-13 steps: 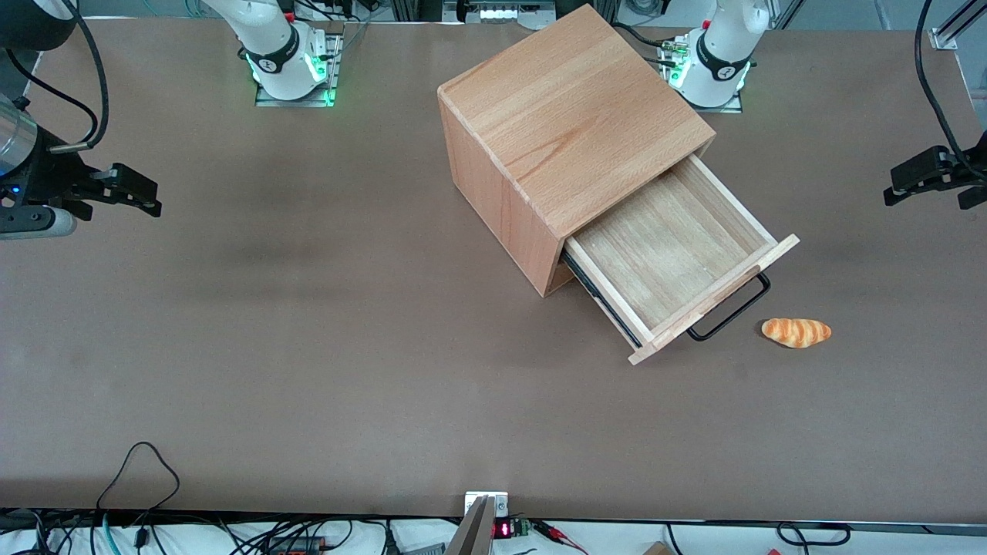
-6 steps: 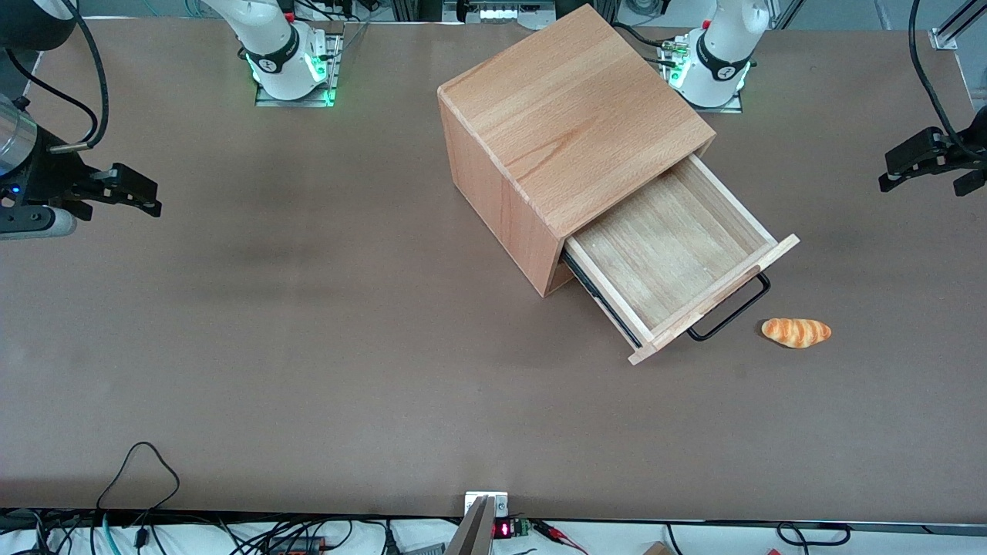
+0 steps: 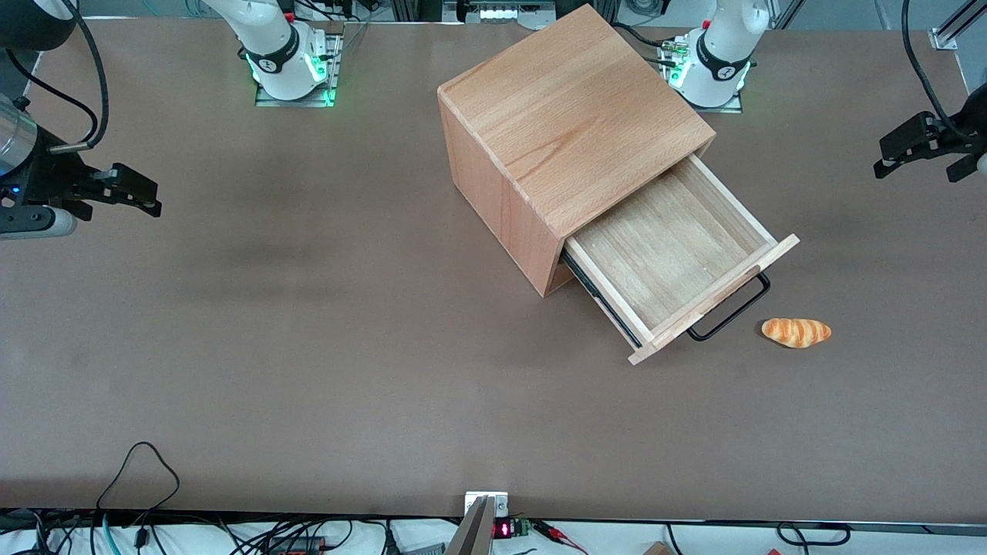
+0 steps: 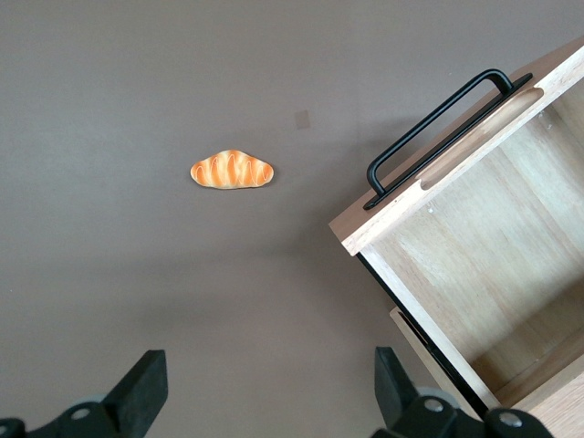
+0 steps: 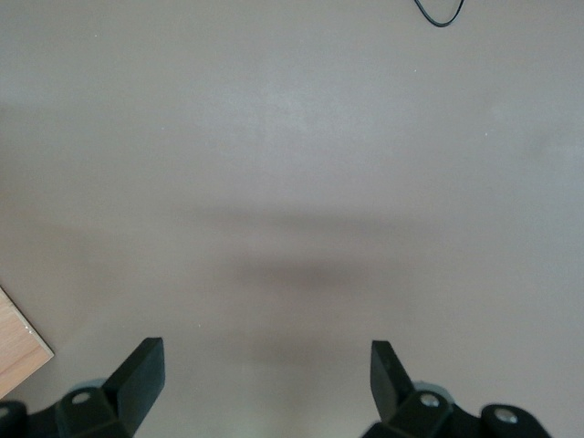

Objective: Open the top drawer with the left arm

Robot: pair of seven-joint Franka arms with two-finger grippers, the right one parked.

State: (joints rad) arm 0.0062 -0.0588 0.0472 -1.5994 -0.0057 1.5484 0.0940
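Note:
The top drawer (image 3: 669,254) stands pulled well out of the beech cabinet (image 3: 567,116), its light-wood tray bare inside. Its black bar handle (image 3: 732,312) runs along the pale front plank (image 3: 713,299). The wrist view shows the same drawer (image 4: 484,265) and handle (image 4: 438,128) from above. The left arm's gripper (image 3: 894,154) hangs high above the table at the working arm's end, well apart from the drawer. Its fingers (image 4: 146,388) stand wide open with only bare table between them; the gripper's (image 4: 269,392) grasp holds nothing.
A small orange-striped bread roll (image 3: 796,332) lies on the brown table (image 3: 308,347) beside the handle, toward the working arm's end; in the wrist view the roll (image 4: 232,171) also shows. Cables hang over the table's near edge (image 3: 139,470).
The left gripper has drifted slightly farther from the front camera, away from the drawer. The drawer, cabinet and roll have not moved.

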